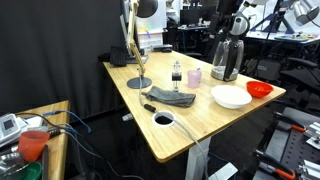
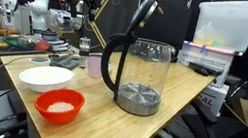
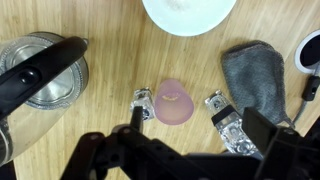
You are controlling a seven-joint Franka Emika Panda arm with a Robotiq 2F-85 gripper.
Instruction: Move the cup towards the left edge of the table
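The pale pink cup (image 3: 172, 103) stands upright on the light wood table (image 1: 200, 125), seen from above in the wrist view. It also shows in both exterior views (image 1: 194, 75) (image 2: 94, 66), next to the glass kettle (image 1: 225, 60). My gripper (image 3: 179, 100) is open and hangs above the cup, with one finger on each side of it and clear of it. It holds nothing.
The kettle (image 3: 45, 70) (image 2: 141, 77) is close beside the cup. A white bowl (image 1: 231, 96) (image 2: 46, 76), a red bowl (image 1: 259, 89), a grey cloth (image 1: 172, 96) (image 3: 255, 75), a small bottle (image 1: 177, 72), a desk lamp (image 1: 138, 60) and a white ring (image 1: 164, 118) share the table.
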